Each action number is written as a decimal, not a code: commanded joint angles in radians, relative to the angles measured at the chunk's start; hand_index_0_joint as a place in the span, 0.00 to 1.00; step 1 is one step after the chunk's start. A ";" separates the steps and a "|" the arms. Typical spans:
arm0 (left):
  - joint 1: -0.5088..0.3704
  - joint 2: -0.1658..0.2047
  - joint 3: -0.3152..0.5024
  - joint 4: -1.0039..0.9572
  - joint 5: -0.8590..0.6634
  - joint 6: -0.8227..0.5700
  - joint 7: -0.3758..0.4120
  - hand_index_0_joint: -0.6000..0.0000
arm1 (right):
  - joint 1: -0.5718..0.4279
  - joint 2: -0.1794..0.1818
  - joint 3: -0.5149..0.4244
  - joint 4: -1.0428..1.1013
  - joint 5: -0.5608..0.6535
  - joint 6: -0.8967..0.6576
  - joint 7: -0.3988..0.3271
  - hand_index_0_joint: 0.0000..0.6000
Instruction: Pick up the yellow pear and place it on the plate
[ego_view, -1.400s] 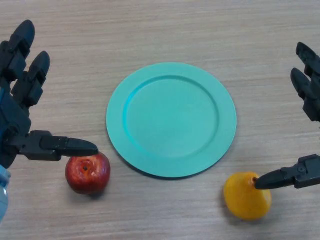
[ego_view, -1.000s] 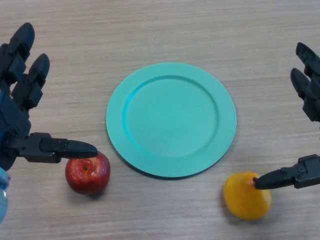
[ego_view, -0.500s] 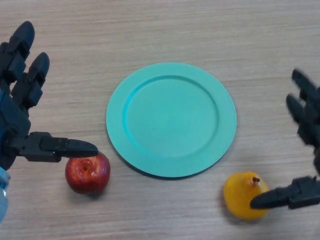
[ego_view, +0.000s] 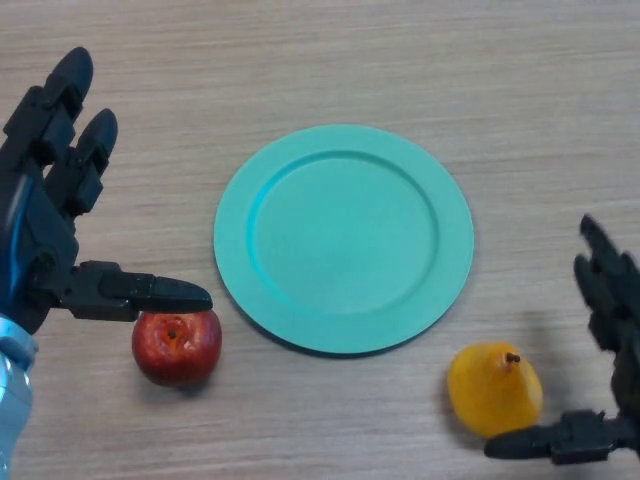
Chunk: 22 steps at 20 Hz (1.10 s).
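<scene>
Table: pale wood-grain table top (ego_view: 330, 60) fills the whole head view, with a round plate lying flat at its centre.
Left hand: black left hand (ego_view: 45, 235) spread wide at the far left of the plate, fingers straight and apart, pointing up the view; it holds nothing.
Left thumb: thumb (ego_view: 150, 294) stretched out sideways toward the plate, its tip ending just short of the plate's lower-left rim and passing over the top of the apple; contact with the fruit cannot be told from this angle.
Apple: red apple (ego_view: 177, 350) upright on the table, stem pit facing up, sitting below and left of the plate, near its rim but apart from it.
Plate: teal plate (ego_view: 343, 238) with a raised rim, nothing on it.
Pear: yellow pear (ego_view: 494, 390) resting on the table below and right of the plate, clear of the rim, its short dark stem pointing up and to the right.
Right hand: black right hand (ego_view: 610, 330) at the right edge, well to the right of the plate, fingers straight and spread, thumb reaching out low toward the pear; the thumb tip lies at the pear's lower right side, and the hand grips nothing.
</scene>
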 joint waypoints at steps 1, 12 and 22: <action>-0.029 0.030 0.041 -0.054 0.017 -0.121 0.008 1.00 | -0.020 -0.012 -0.019 -0.002 -0.013 -0.179 -0.081 0.00; -0.021 0.034 0.061 -0.052 0.013 -0.128 0.016 1.00 | -0.037 -0.012 0.107 0.140 0.010 -0.126 -0.203 0.67; -0.004 0.034 0.077 -0.077 -0.001 -0.117 0.031 1.00 | -0.049 -0.012 0.093 -0.086 0.096 0.081 -0.216 1.00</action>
